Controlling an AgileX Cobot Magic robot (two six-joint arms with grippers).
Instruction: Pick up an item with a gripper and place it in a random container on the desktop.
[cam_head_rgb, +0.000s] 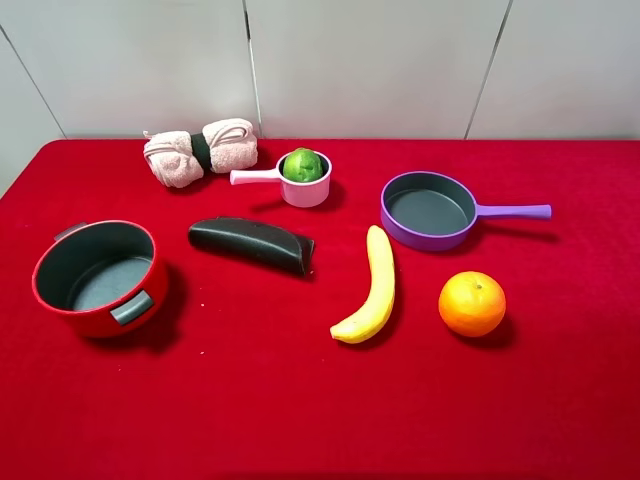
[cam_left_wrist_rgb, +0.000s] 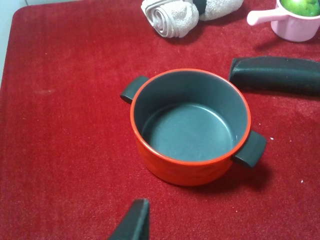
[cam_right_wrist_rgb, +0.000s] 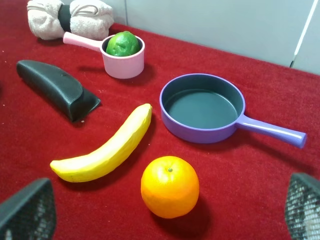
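Lime-like small round green fruit (cam_head_rgb: 303, 165) sits inside the small pink saucepan (cam_head_rgb: 309, 190) with a long pink handle, near the far edge of the bright red cloth desktop (cam_head_rgb: 300, 400), so the placing looks done. Judged by its smooth, glossy skin, the fruit is probably light, firm and slightly slippery, best pinched across its widest middle.

Right gripper (cam_right_wrist_rgb: 165, 210) hangs partly open well short of the smooth orange fruit (cam_right_wrist_rgb: 170, 186), its two mesh-textured fingertips (cam_right_wrist_rgb: 27, 210) well apart, pinching nothing. Only one dark fingertip of the left gripper (cam_left_wrist_rgb: 132, 222) shows, near the round red pot with grey handles (cam_left_wrist_rgb: 190, 127); I cannot tell its state.
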